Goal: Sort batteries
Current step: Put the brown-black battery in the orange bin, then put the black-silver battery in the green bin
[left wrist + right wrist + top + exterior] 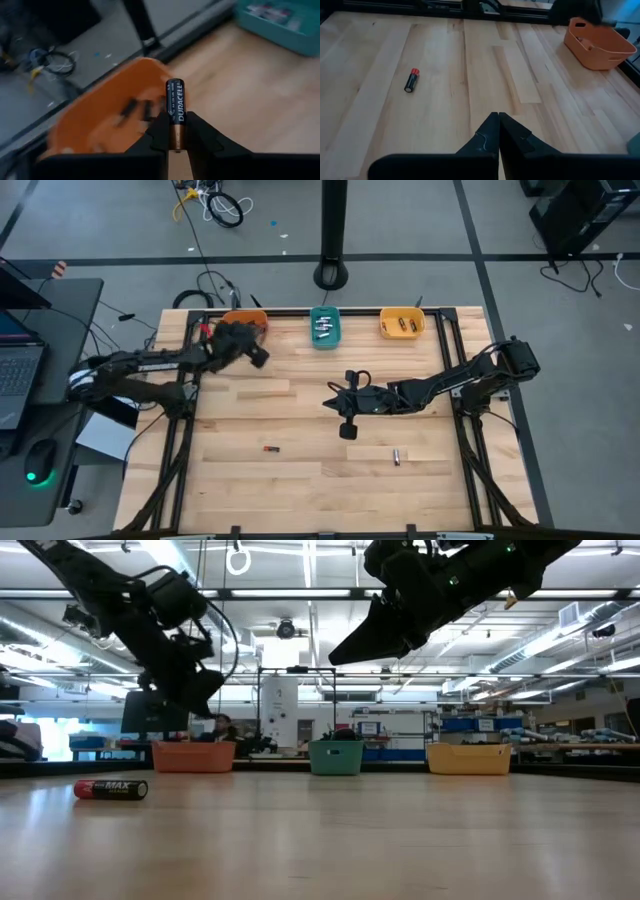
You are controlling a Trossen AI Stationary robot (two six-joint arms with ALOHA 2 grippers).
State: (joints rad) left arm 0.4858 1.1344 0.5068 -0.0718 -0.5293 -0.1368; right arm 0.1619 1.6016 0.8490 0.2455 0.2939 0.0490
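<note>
My left gripper (pixel 176 131) clamps the black-and-copper cylindrical Duracell battery (pixel 176 111) above the orange plastic bin (pixel 95 120); my right gripper's (pixel 498 131) fingers are together, red-tipped black battery (pixel 411 80) at ten o'clock.

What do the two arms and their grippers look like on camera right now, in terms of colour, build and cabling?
Both arms are dark, nearly black, jointed links. The left gripper has two matte black, wedge-shaped fingers that taper toward the tips. The right gripper has the same black tapered fingers on a wide dark bar. From above, a thin black cable loops near the right wrist. No markings are legible on either arm.
</note>
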